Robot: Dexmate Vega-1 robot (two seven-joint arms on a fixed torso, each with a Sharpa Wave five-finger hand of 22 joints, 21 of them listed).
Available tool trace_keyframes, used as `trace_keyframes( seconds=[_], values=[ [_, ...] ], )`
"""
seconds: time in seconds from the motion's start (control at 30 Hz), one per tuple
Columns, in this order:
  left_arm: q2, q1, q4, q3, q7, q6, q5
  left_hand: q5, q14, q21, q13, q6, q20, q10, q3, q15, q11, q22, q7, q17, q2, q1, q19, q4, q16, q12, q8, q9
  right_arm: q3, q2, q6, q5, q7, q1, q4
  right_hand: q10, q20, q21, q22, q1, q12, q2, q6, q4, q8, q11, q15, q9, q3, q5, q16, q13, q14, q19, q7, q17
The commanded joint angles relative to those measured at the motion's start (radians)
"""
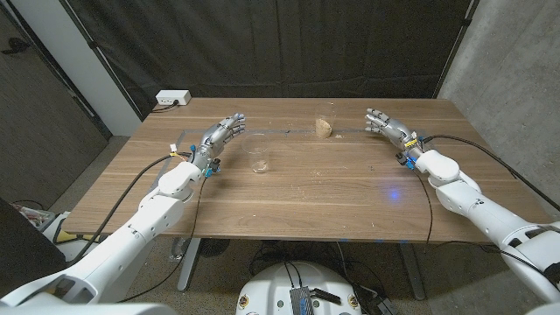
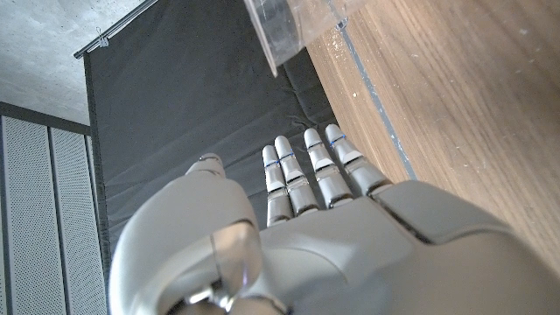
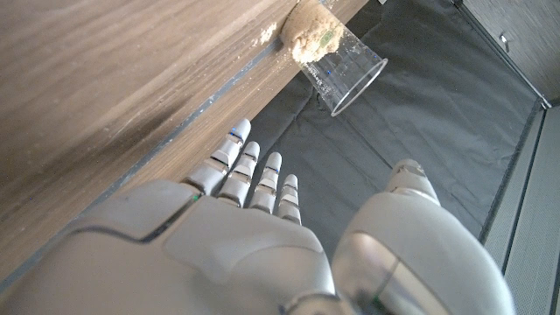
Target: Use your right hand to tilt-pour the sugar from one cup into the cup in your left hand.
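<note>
Sugar cup [image 1: 325,126] standing on the table [image 1: 332,192], empty cup [image 1: 259,160] near it, both untouched, left hand [image 1: 223,135] and right hand [image 1: 385,122] open beside them, grabbing and pouring all left.

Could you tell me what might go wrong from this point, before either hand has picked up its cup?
1. The cup with sugar is clear, light-looking plastic; the right hand could knock it over while closing, spilling sugar.
2. The empty cup stands apart from the open left hand; an off-centre grasp might tip it or push it away.
</note>
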Motion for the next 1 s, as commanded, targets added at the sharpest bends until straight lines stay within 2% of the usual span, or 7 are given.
trace_keyframes(
  seconds=[0.03,0.27,0.37,0.5,1.0],
  values=[
    [-0.002,-0.016,-0.004,0.014,0.011,0.019,0.017,0.007,0.006,0.004,0.003,0.009,0.002,0.005,0.006,-0.098,-0.001,0.004,0.002,0.002,-0.006,-0.001,0.004,-0.002,0.005,-0.002,0.0,0.0,-0.063,-0.01,0.062,-0.114,-0.032,0.092,0.137,-0.012,0.004,-0.007,0.006,0.001,-0.005,-0.009,-0.009,-0.003,-0.001,0.0,-0.124,-0.001,0.002,0.008,-0.002,-0.001,-0.02,-0.015,-0.003,0.002],
    [-0.002,-0.015,-0.015,0.02,0.021,0.03,0.024,0.007,0.007,0.004,0.003,0.011,0.002,0.008,0.007,-0.099,-0.002,0.003,0.001,0.001,-0.006,-0.002,0.004,-0.003,0.005,-0.002,0.0,0.0,-0.104,-0.009,0.084,-0.164,-0.048,0.138,0.21,-0.023,0.005,-0.012,0.006,0.001,-0.006,-0.009,-0.018,-0.005,0.001,-0.002,-0.122,0.0,0.003,0.012,0.002,-0.002,-0.025,-0.02,-0.003,0.001],
    [0.002,-0.008,-0.029,0.021,0.031,0.039,0.029,0.007,0.006,0.004,0.003,0.011,0.001,0.009,0.008,-0.098,-0.001,0.003,0.001,0.001,-0.006,-0.003,0.004,-0.003,0.005,-0.002,0.0,0.0,-0.134,-0.014,0.089,-0.217,-0.091,0.161,0.241,-0.021,0.005,-0.012,0.007,0.001,-0.004,-0.008,-0.02,-0.006,0.001,-0.004,-0.122,0.0,0.003,0.013,0.004,-0.002,-0.026,-0.02,-0.003,0.001],
    [0.005,-0.001,-0.043,0.022,0.041,0.045,0.033,0.007,0.007,0.003,0.003,0.013,0.002,0.008,0.009,-0.099,0.0,0.003,0.001,0.0,-0.006,-0.004,0.004,-0.004,0.005,-0.003,0.0,-0.001,-0.171,-0.031,0.078,-0.295,-0.177,0.169,0.228,-0.021,0.007,-0.015,0.007,0.003,-0.002,-0.007,-0.022,-0.007,0.003,-0.005,-0.122,0.0,0.004,0.015,0.005,-0.002,-0.028,-0.024,-0.003,0.001],
    [0.014,0.009,-0.067,0.025,0.046,0.058,0.039,0.007,0.007,0.003,0.004,0.015,0.001,0.009,0.013,-0.101,-0.001,0.003,0.003,-0.003,-0.006,-0.009,0.004,-0.006,0.004,-0.006,-0.001,-0.001,-0.204,-0.056,0.004,-0.348,-0.255,0.16,0.166,-0.048,0.02,-0.029,0.009,0.012,-0.004,0.004,-0.039,-0.014,0.006,0.001,-0.111,0.0,0.011,0.021,0.004,-0.003,-0.059,-0.046,-0.003,0.001]
  ],
)
